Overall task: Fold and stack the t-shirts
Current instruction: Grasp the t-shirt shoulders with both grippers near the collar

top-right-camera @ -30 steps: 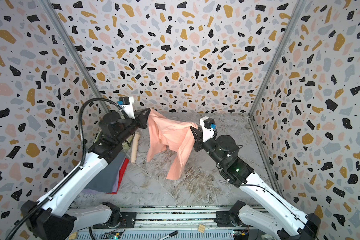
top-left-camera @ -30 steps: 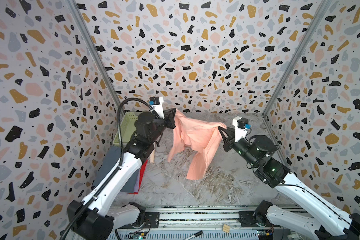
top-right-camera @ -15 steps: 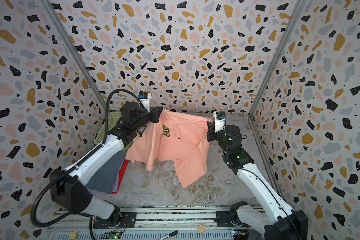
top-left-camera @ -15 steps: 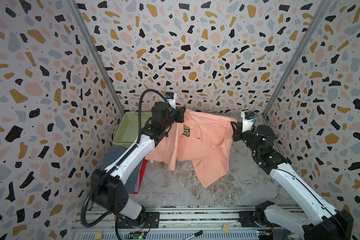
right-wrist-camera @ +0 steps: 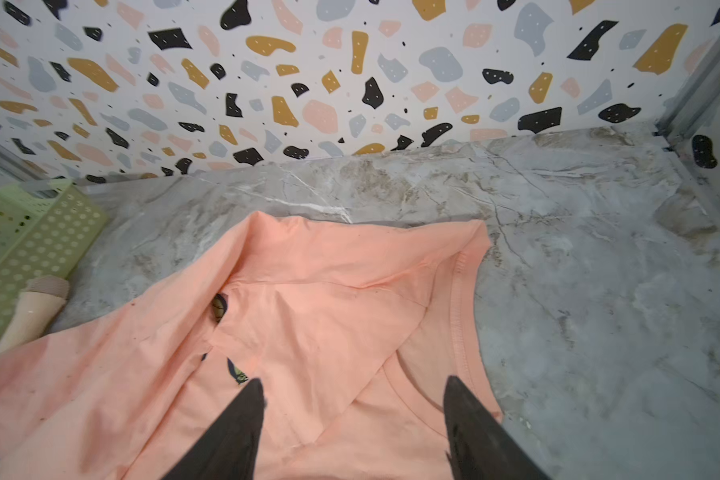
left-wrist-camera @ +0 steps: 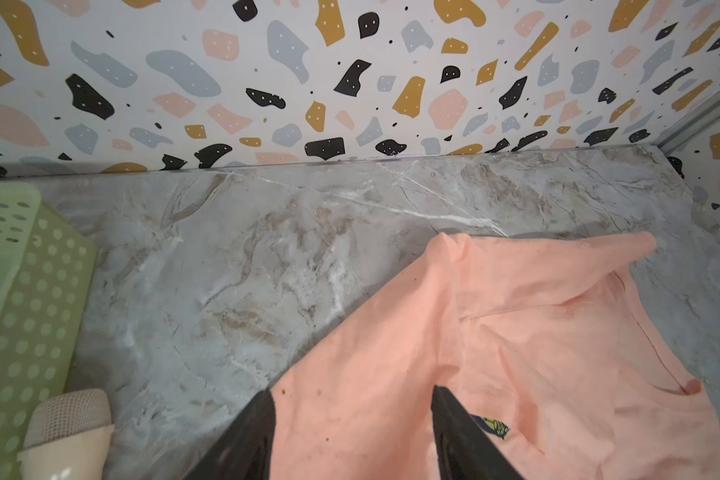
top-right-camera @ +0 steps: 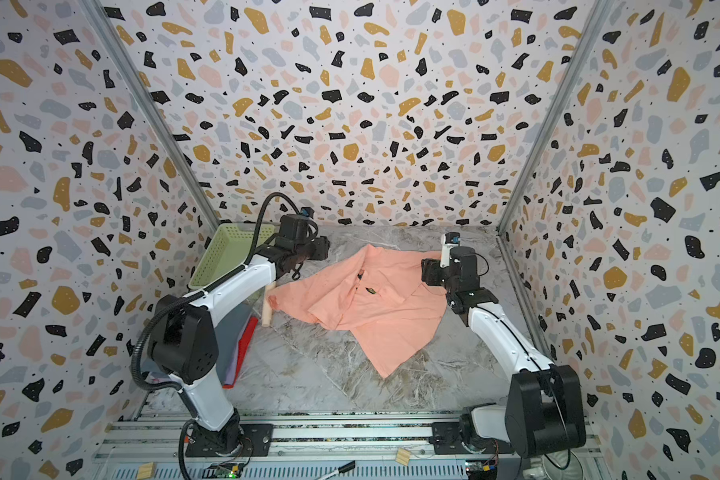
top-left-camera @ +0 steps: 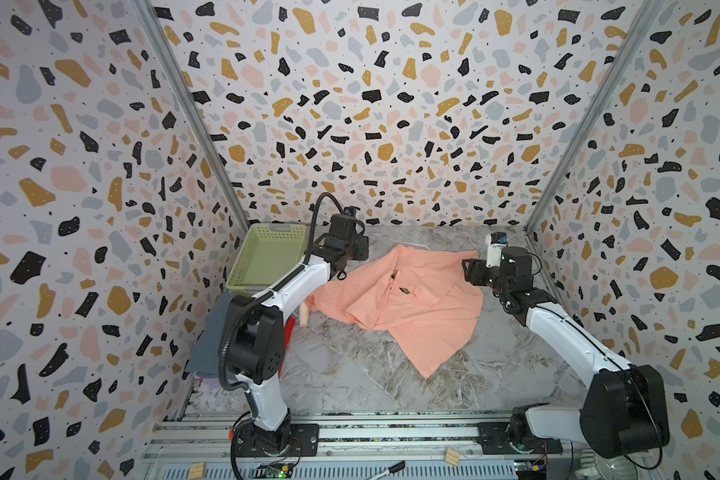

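Observation:
The salmon-peach t-shirt (top-left-camera: 408, 307) (top-right-camera: 371, 303) lies loose and rumpled on the marble table, partly doubled over, with a scrap of green print showing. My left gripper (top-left-camera: 356, 251) (left-wrist-camera: 352, 392) hangs open over its left part with nothing between the fingers. My right gripper (top-left-camera: 468, 270) (right-wrist-camera: 354, 380) is open above the collar side, also holding nothing. At the table's left, a folded slate-grey t-shirt (top-left-camera: 211, 336) tops a stack, largely hidden by the left arm. A red edge (top-right-camera: 244, 345) and a lavender strip (top-right-camera: 234, 355) show beneath it.
A pale green perforated basket (top-left-camera: 275, 227) (left-wrist-camera: 26, 291) stands at the back left corner. A beige wooden stick (top-left-camera: 304, 316) (right-wrist-camera: 30, 307) lies beside it, its middle partly under the shirt's left edge. Speckled walls close in three sides. A pen (top-left-camera: 387, 469) lies on the front rail.
Both grippers opened and let go of the salmon shirt, which was held stretched in the air between them. It has dropped onto the table.

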Robot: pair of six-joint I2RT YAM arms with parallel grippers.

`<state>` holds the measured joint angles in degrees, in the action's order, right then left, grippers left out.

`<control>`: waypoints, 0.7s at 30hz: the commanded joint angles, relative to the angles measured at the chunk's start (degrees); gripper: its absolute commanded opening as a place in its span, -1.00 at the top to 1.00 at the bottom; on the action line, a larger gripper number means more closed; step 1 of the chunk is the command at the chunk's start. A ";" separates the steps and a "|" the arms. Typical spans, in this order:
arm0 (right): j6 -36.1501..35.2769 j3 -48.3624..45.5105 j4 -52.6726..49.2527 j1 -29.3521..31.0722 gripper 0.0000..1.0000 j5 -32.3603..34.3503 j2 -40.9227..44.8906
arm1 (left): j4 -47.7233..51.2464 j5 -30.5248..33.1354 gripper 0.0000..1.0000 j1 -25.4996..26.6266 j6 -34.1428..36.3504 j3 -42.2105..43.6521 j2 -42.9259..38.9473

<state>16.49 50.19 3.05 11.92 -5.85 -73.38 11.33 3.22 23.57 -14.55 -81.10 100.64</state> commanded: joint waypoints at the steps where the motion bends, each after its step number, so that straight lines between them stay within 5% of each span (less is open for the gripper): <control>1: 3.43 -4.49 -0.47 2.64 -0.37 -3.22 1.22 | 0.31 -1.40 -0.20 1.80 0.06 8.83 -5.74; 10: 7.24 -10.91 8.11 3.85 -0.51 -5.48 -4.49 | -2.75 -3.61 -0.21 10.42 -6.79 28.18 -15.90; 21: 6.81 -5.99 14.48 3.90 -0.53 -3.07 -18.52 | -9.93 -1.21 -0.20 13.96 -11.29 32.31 -8.20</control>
<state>23.03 41.06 14.22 15.55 -9.65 -90.30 5.82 0.25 37.67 -24.32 -48.64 90.63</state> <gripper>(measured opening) 0.763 0.602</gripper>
